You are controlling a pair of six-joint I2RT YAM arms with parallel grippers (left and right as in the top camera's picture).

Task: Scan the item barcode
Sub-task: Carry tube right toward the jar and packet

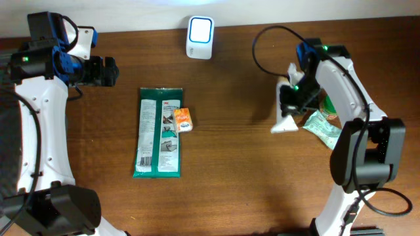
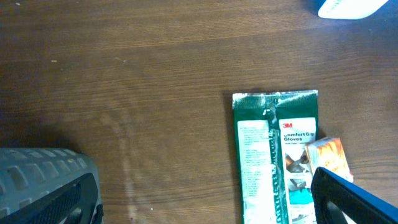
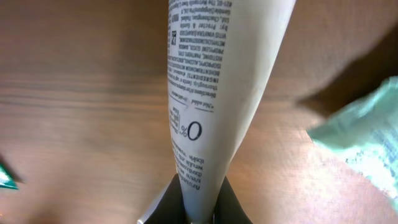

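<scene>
My right gripper (image 1: 293, 98) is shut on the flat end of a white tube (image 1: 286, 123) and holds it above the table at the right. In the right wrist view the tube (image 3: 211, 93) rises from between my jaws (image 3: 199, 208), showing small black print and a small barcode-like mark near the top. A white scanner (image 1: 199, 37) with a lit blue-white face stands at the back centre, well to the left of the tube. My left gripper (image 1: 108, 72) hovers open at the far left, with nothing between its fingers (image 2: 50, 186).
A green-and-white glove package (image 1: 159, 131) lies flat at the centre left, with a small orange packet (image 1: 184, 119) on its right edge. Both show in the left wrist view (image 2: 277, 155) (image 2: 328, 155). A pale green pouch (image 1: 323, 128) lies under the right arm.
</scene>
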